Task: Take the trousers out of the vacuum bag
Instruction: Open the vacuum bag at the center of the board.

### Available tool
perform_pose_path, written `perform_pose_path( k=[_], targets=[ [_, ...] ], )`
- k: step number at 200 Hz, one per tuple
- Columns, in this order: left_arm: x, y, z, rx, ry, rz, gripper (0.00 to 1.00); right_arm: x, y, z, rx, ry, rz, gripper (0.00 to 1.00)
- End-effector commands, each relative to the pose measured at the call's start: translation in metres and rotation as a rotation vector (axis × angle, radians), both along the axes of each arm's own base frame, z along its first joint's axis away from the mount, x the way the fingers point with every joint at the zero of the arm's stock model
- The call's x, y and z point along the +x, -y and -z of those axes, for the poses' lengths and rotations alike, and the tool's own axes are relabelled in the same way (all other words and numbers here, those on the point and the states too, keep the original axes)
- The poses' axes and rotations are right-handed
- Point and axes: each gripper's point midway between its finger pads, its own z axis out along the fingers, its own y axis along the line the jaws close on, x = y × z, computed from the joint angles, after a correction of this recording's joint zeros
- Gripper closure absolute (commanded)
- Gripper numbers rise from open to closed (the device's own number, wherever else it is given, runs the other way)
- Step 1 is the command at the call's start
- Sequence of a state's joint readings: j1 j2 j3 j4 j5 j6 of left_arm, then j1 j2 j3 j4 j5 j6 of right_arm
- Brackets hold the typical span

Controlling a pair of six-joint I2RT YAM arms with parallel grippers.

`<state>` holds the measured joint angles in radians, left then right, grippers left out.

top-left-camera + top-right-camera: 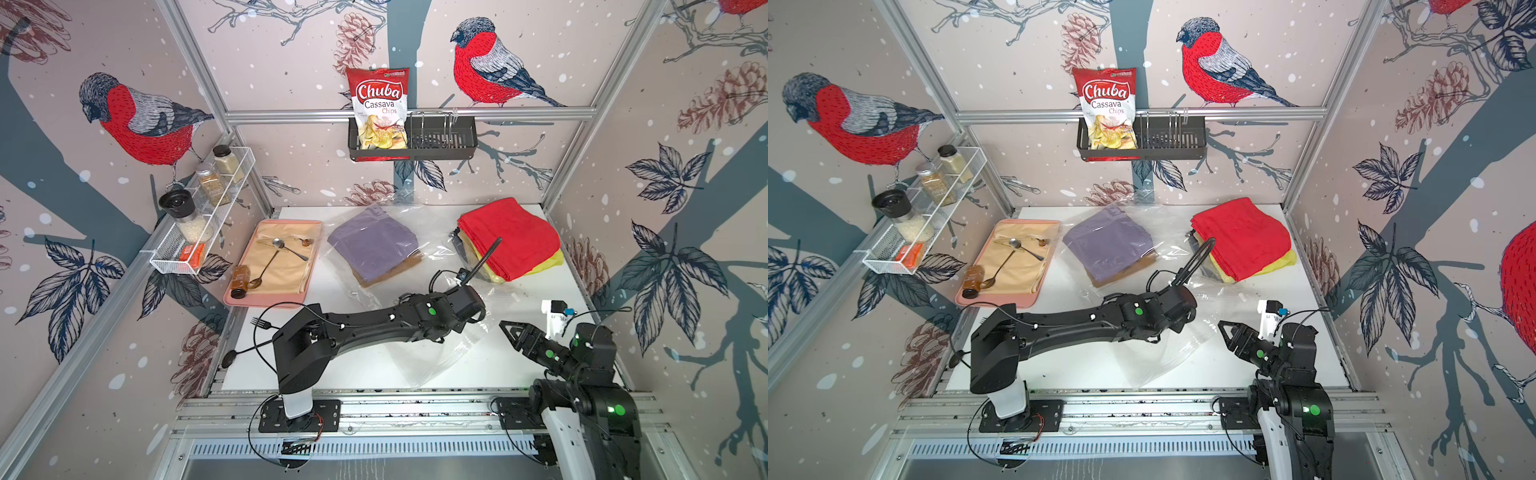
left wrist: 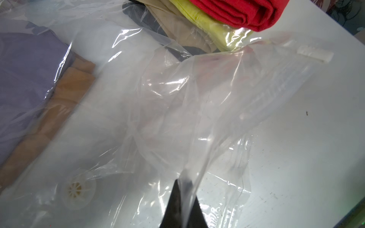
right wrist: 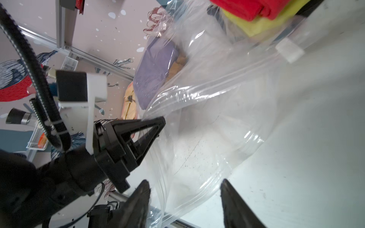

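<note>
- The purple trousers (image 1: 374, 241) lie on the mustard-brown trousers (image 1: 401, 270) inside the vacuum bag (image 1: 432, 361), near the desk's (image 1: 478, 374) back edge.
- The bag's long axis runs from the back edge toward the front right, and its zip edge points that way.
- The red trousers (image 1: 511, 237) top the yellow trousers (image 1: 555, 259) at the back right corner, outside the bag.
- The left gripper (image 2: 184, 197) is pinched closed on a raised fold of the bag.
- The right gripper (image 3: 185, 189) stands partly spread, gripping nothing, at the zip edge.
</note>
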<state>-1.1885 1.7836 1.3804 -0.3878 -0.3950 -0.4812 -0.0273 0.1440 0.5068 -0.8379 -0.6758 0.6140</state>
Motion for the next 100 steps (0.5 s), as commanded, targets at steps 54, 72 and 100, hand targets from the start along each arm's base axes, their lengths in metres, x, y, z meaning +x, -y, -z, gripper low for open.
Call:
perform_pose_path(
  k=[54,72,100],
  targets=[
    [0.02,0.016,-0.05,-0.178,-0.016,0.048,1.0,0.02,-0.017,-0.013,0.196,0.126,-0.059,0.52],
    [0.027,0.015,-0.061,-0.2,-0.009,0.043,1.0,0.025,-0.018,-0.008,0.202,0.119,-0.067,0.52],
    [0.038,0.015,-0.076,-0.233,0.008,0.033,1.0,0.033,-0.02,-0.006,0.212,0.136,-0.071,0.52]
  ],
)
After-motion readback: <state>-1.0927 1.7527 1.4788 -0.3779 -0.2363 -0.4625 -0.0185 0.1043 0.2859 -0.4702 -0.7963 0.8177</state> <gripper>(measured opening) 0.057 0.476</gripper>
